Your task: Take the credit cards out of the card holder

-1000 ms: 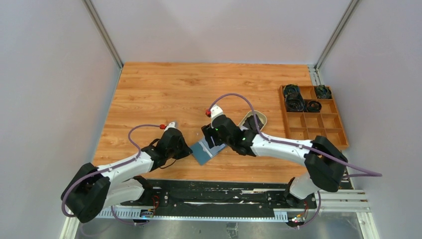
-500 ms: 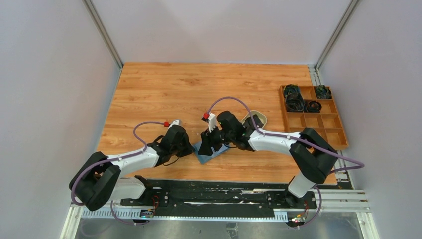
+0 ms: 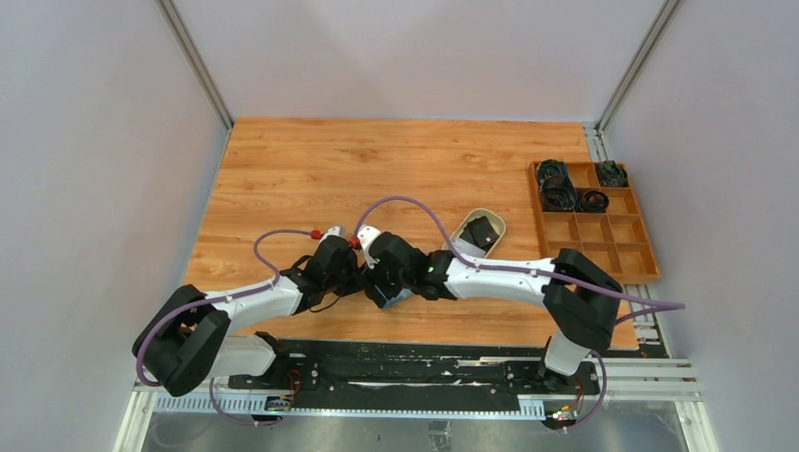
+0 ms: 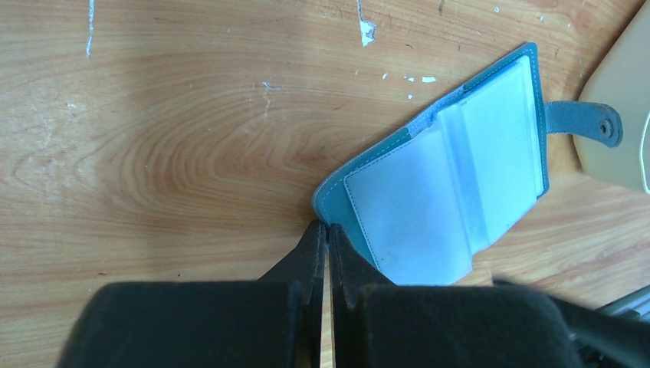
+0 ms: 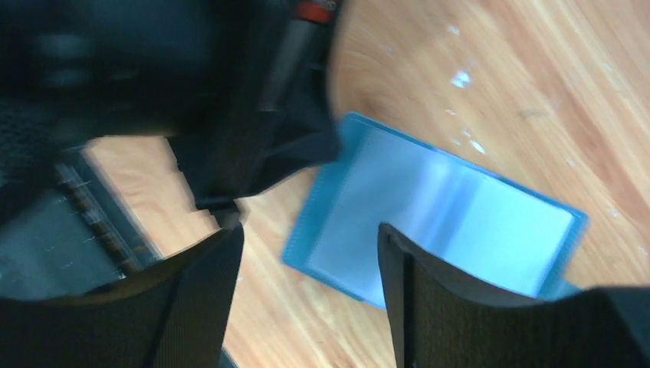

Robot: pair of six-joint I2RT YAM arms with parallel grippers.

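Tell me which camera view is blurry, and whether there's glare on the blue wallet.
Right wrist view: motion-blurred, the card holder soft-edged. Left wrist view: sharp, the tabletop grain crisp, a mild milky sheen on the holder's clear sleeves but no hard glare; the left hand reads as a dark, featureless mass. Top external view: evenly lit, in focus, only soft shadows.

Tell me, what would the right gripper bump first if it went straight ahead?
Probably the card holder, lying on the table straight ahead of the open right gripper; depth is unclear.
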